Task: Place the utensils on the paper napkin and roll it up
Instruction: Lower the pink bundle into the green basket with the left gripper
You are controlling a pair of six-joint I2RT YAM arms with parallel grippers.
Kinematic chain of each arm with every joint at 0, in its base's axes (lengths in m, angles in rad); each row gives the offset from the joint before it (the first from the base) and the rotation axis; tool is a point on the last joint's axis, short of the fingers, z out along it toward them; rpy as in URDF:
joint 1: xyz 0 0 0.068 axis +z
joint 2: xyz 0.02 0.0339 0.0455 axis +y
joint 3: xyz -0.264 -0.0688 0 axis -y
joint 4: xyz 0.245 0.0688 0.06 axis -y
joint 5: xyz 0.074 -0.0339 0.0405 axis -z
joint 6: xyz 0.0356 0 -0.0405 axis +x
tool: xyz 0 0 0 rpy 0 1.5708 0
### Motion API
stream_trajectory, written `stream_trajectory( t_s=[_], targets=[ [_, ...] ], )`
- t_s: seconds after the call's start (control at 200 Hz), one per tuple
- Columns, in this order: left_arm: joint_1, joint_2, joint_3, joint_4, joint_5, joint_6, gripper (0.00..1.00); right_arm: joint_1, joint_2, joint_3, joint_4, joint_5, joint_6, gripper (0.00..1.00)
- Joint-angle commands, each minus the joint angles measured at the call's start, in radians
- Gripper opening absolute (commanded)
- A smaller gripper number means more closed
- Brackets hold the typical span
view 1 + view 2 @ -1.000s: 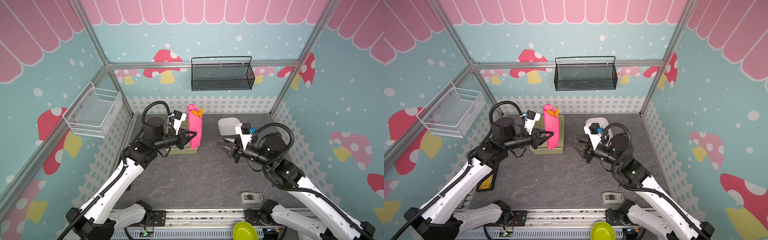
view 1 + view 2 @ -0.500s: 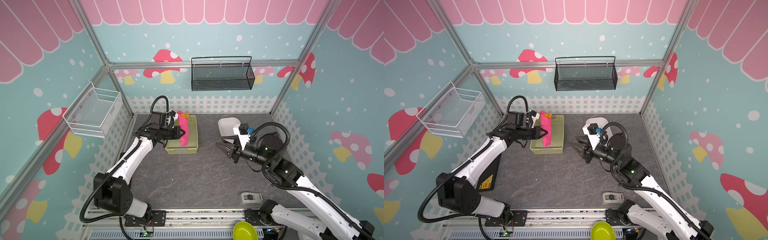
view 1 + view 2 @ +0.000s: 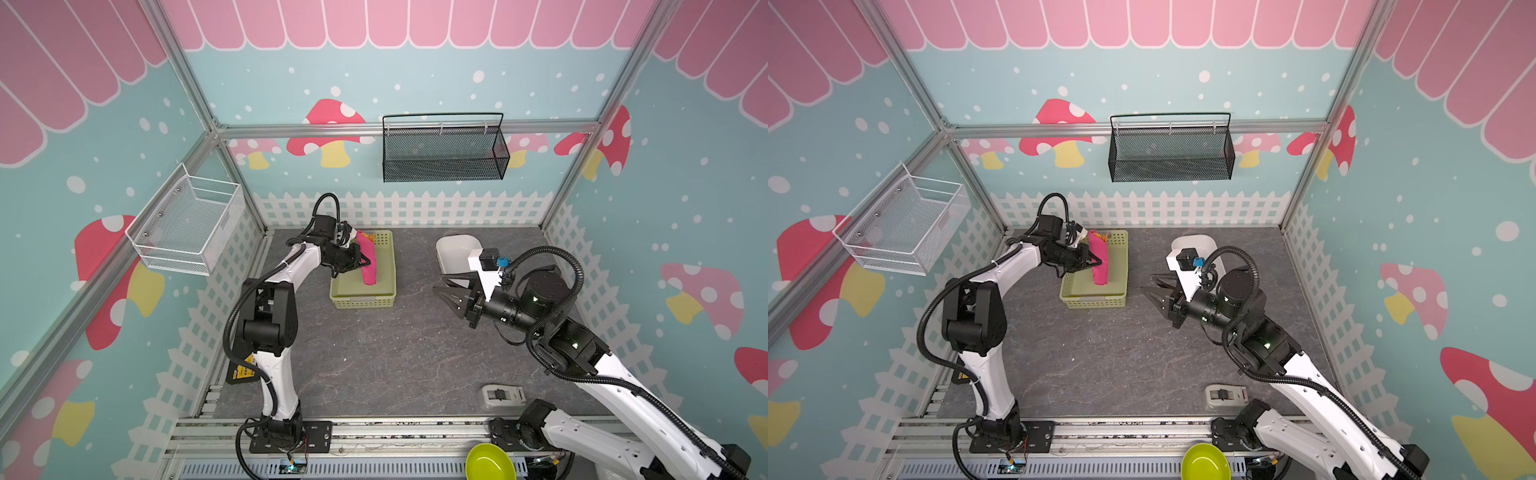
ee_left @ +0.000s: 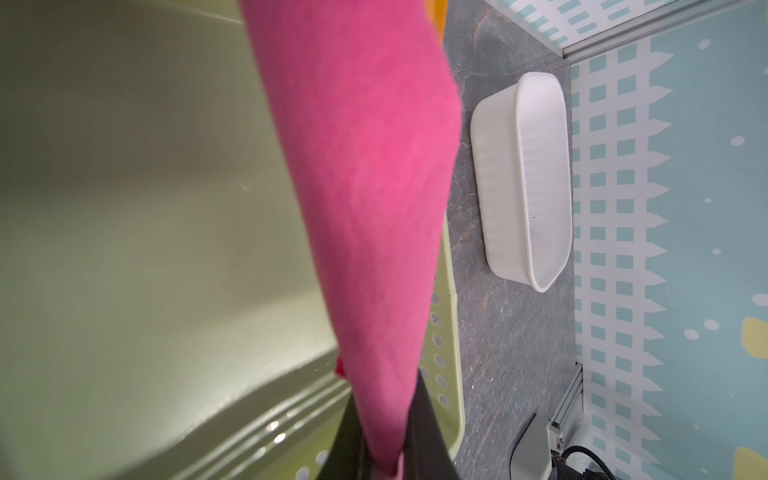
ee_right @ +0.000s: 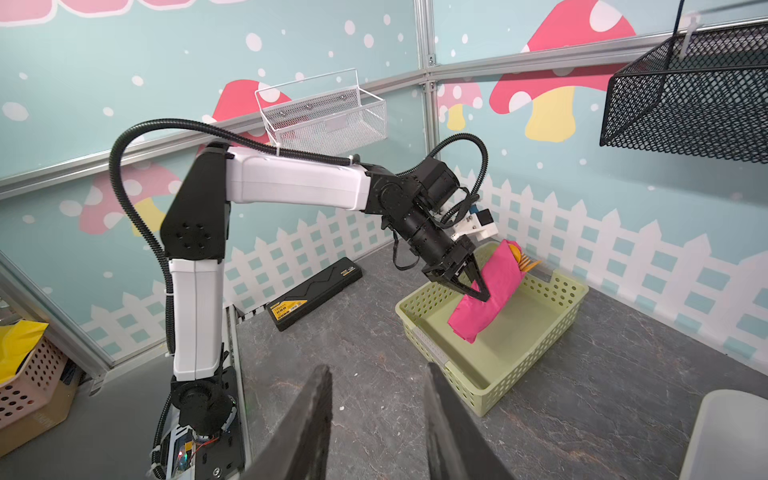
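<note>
risk: thin wrap may loosen, or orange plastic utensils slip out, since only a narrow pinch holds it | rolled magenta paper napkin: tilted over pale green perforated plastic basket, gripped mid-length | left gripper: jaws clamped on roll | right gripper: jaws partly open, empty, well apart above tabletop

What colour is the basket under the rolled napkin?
Pale green basket, clearest in the right wrist view.

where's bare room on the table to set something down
Widest bare patch: tabletop between green basket, right jaws and front rail. Narrower strip between basket and white tub. Crowded over the basket, where left jaws hold the napkin roll.
</note>
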State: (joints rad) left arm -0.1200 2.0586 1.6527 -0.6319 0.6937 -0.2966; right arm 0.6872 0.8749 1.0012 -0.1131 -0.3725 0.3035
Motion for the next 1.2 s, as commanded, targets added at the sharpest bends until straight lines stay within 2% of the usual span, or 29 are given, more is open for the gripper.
stream_trajectory(
  t_s=[0.0, 0.31, 1.196],
  targets=[
    [0.003, 0.074, 0.082, -0.025, 0.064, -0.011, 0.0, -0.003, -0.009, -0.025, -0.011, 0.016, -0.01, 0.39],
    [0.002, 0.251, 0.226, -0.061, 0.101, -0.034, 0.0, -0.005, -0.003, -0.039, -0.036, 0.051, 0.019, 0.39],
    [-0.022, 0.409, 0.331, -0.116, 0.141, -0.019, 0.0, -0.006, 0.02, -0.029, -0.036, 0.035, 0.013, 0.39]
  ],
)
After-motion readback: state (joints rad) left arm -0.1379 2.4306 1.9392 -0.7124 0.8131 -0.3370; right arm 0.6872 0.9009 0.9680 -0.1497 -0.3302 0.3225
